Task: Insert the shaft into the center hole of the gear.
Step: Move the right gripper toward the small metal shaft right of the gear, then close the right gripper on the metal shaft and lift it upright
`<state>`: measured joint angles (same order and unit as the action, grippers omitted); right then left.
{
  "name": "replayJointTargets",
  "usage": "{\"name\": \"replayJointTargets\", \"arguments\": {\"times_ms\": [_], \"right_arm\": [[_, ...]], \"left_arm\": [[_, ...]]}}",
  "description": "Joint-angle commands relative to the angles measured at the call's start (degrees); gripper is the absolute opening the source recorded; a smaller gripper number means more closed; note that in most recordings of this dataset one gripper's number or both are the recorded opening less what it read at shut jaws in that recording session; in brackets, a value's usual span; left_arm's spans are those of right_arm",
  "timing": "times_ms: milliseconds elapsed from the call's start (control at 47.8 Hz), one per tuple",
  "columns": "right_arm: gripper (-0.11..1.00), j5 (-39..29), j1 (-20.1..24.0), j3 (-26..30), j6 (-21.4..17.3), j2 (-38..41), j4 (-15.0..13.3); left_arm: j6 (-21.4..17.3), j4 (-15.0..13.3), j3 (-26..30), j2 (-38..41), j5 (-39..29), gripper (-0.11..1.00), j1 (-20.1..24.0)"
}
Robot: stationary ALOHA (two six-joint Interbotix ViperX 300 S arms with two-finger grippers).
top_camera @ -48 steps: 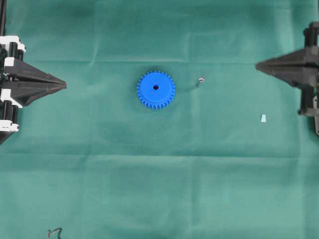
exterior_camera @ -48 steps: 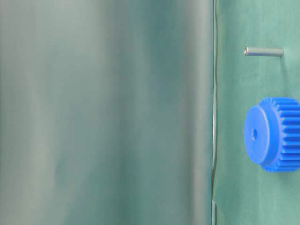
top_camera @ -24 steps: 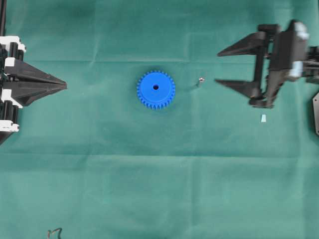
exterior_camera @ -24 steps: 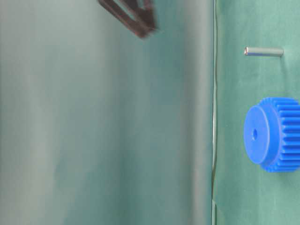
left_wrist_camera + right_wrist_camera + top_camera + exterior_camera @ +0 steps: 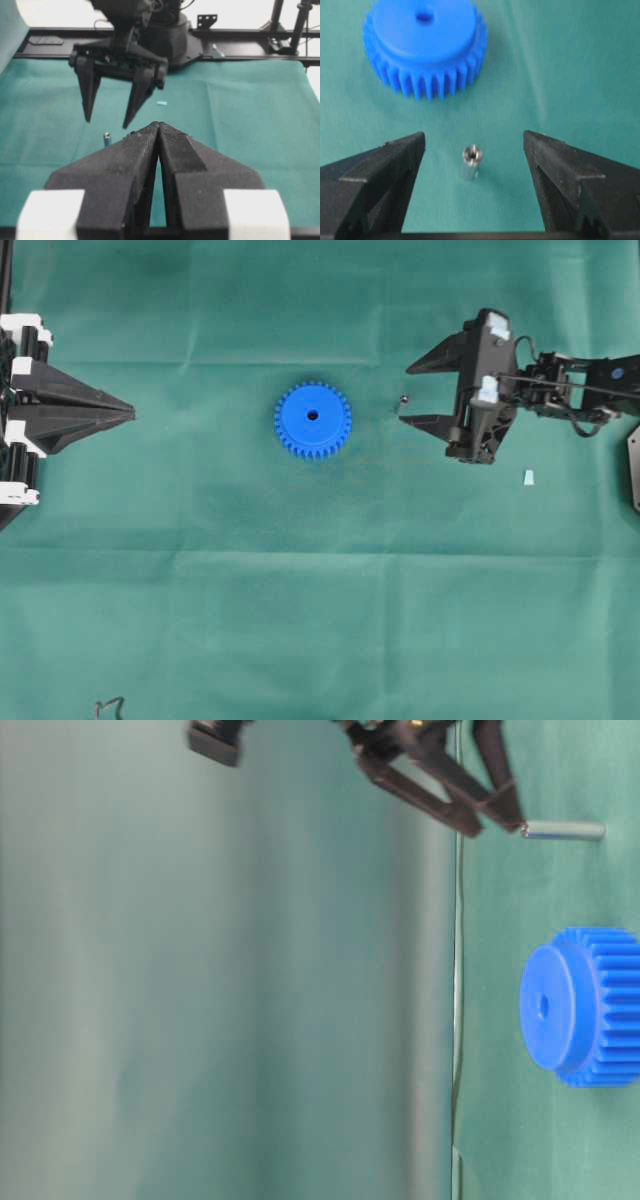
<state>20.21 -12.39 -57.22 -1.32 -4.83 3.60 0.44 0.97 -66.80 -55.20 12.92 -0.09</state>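
Note:
The blue gear [image 5: 313, 420] lies flat on the green cloth, its dark center hole [image 5: 312, 415] facing up. It also shows in the right wrist view [image 5: 425, 45] and the table-level view [image 5: 580, 1007]. The shaft [image 5: 402, 400], a small silvery pin, stands upright on the cloth just right of the gear. In the right wrist view the shaft [image 5: 470, 161] sits between my wide-open jaws, untouched. My right gripper [image 5: 404, 396] is open and empty, with its fingertips on either side of the shaft. My left gripper [image 5: 132, 413] is shut and empty at the far left.
A pale light-blue chip [image 5: 527, 477] lies on the cloth below the right arm; it also shows in the left wrist view [image 5: 161, 103]. A bit of cable [image 5: 108, 706] shows at the bottom left edge.
My right gripper has come in from the right edge, opened, and moved left until its fingertips flank the shaft. The gear, the shaft and the left gripper have not moved.

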Motion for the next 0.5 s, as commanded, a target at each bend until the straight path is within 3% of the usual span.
{"name": "replayJointTargets", "arguments": {"times_ms": [0, 482], "right_arm": [[0.82, 1.3, -0.1, 0.7, -0.1, 1.1, 0.7], [0.75, 3.0, 0.0, 1.3, -0.2, 4.0, 1.0]], "left_arm": [[0.1, 0.2, 1.4, 0.4, 0.3, 0.00, -0.1], [0.1, 0.2, 1.4, 0.5, 0.2, 0.00, -0.1]]}}
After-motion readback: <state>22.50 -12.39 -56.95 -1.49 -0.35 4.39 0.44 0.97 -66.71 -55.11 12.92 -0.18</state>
